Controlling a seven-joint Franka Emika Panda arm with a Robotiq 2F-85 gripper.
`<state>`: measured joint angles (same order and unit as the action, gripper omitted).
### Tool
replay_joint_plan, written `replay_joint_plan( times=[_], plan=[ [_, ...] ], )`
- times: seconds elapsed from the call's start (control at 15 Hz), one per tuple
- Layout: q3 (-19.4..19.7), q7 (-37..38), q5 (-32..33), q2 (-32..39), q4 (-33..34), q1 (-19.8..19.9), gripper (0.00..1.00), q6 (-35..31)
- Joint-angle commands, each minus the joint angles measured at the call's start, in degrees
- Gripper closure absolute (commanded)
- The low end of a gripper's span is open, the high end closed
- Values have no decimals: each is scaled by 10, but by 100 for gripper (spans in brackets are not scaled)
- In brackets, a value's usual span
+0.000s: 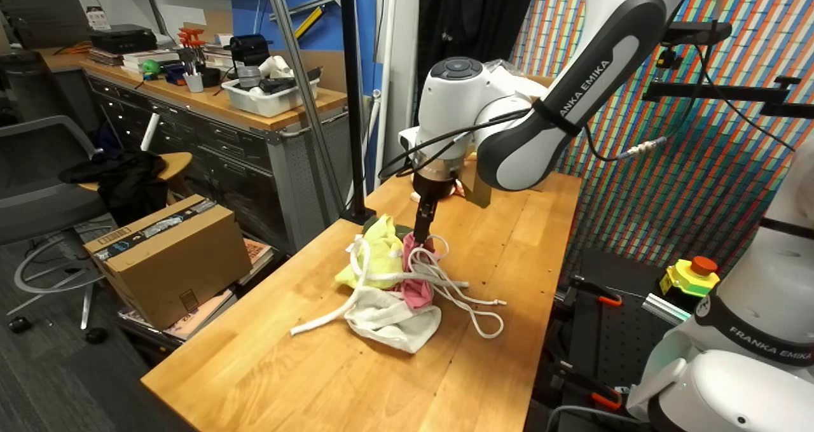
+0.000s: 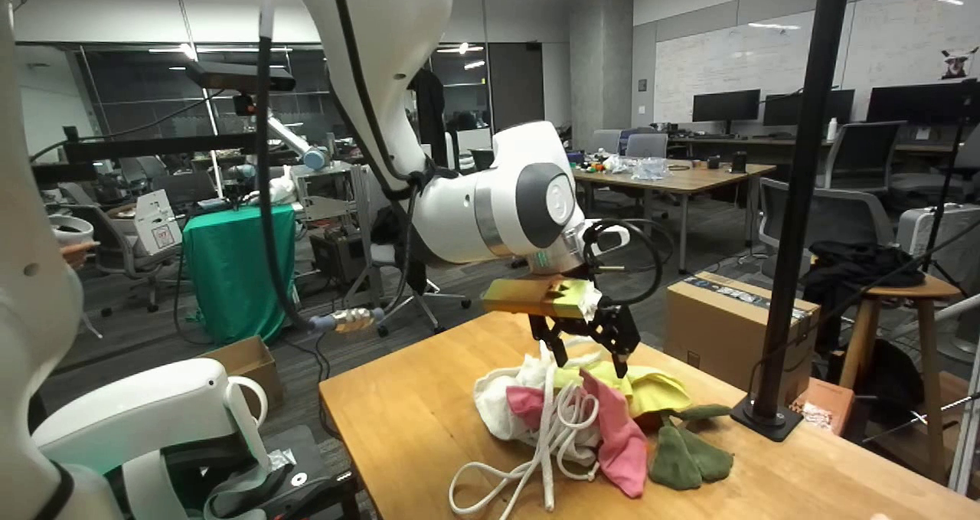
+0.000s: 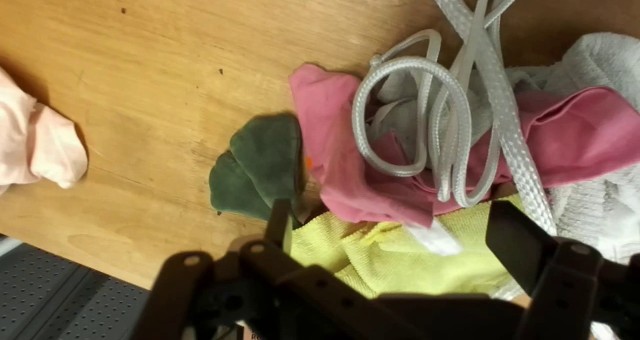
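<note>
Yellow cloth (image 3: pixel 410 267) sits in a heap on the wooden table (image 1: pixel 267 368), right below the gripper (image 2: pixel 591 364); fingers spread wide, can't tell if they touch it. Pink cloth (image 3: pixel 325 124) lies against the yellow, white cords (image 3: pixel 510 129) looped over it. Green cloth (image 3: pixel 267 159) just beside the pink, off-white cloth (image 1: pixel 394 327) partly under it. Pale pink cloth (image 3: pixel 17 134) lies well apart, same table. Black post (image 2: pixel 800 198) stands at the table edge, cardboard box (image 1: pixel 172 260) past that, drawer cabinet (image 1: pixel 216 136) farther back.
</note>
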<state>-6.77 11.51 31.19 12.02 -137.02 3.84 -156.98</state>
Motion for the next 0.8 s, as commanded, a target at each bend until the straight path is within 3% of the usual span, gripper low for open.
replay_joint_plan(
  times=[0.0,0.67,0.73],
  plan=[
    [33,-55,-50,13,15,-33,0,1],
    [53,-128,-124,67,52,-44,0,3],
    [53,-132,-130,70,55,-44,25,3]
  ],
)
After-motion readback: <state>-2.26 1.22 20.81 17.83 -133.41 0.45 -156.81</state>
